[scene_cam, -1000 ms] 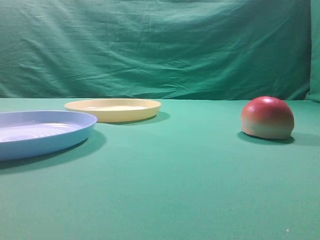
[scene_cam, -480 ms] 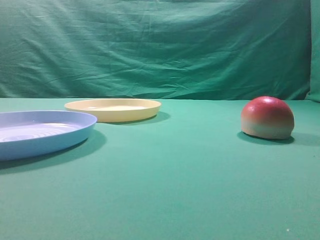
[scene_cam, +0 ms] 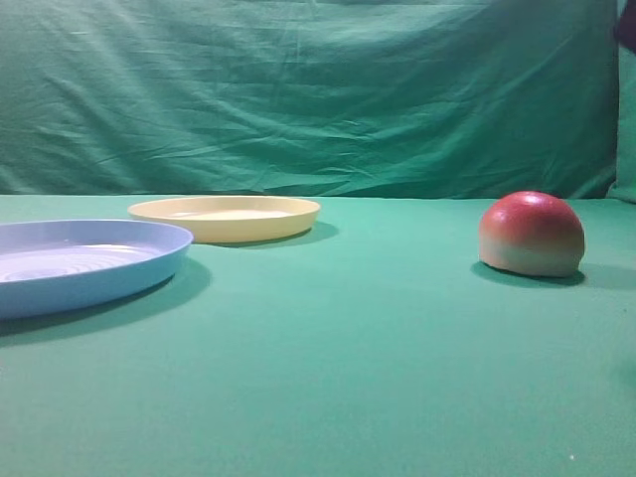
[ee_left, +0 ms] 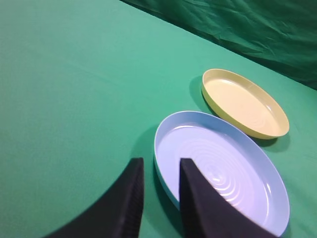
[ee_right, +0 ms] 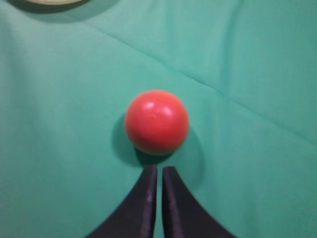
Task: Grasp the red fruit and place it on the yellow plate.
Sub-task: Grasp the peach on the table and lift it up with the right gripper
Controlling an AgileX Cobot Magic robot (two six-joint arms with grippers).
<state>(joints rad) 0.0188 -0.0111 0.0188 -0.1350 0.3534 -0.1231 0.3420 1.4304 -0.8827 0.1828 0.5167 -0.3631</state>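
Note:
The red fruit (scene_cam: 532, 234) sits dome-up on the green cloth at the right, red on top and pale at its base. From above, the right wrist view shows the red fruit (ee_right: 157, 121) just beyond my right gripper (ee_right: 159, 168), whose fingers stand almost together with only a thin slit and nothing between them. The yellow plate (scene_cam: 227, 217) lies empty at the back left, and the left wrist view shows the yellow plate (ee_left: 242, 101) too. My left gripper (ee_left: 159, 166) hangs open over the near rim of a blue plate, holding nothing.
A light blue plate (scene_cam: 79, 260) lies empty at the front left, close to the yellow one. A green cloth (scene_cam: 328, 378) covers the table and hangs as a backdrop. A dark shape (scene_cam: 626, 25) shows in the top right corner.
A dark shape has come into the top right corner of the exterior view. The fruit and both plates have not moved.

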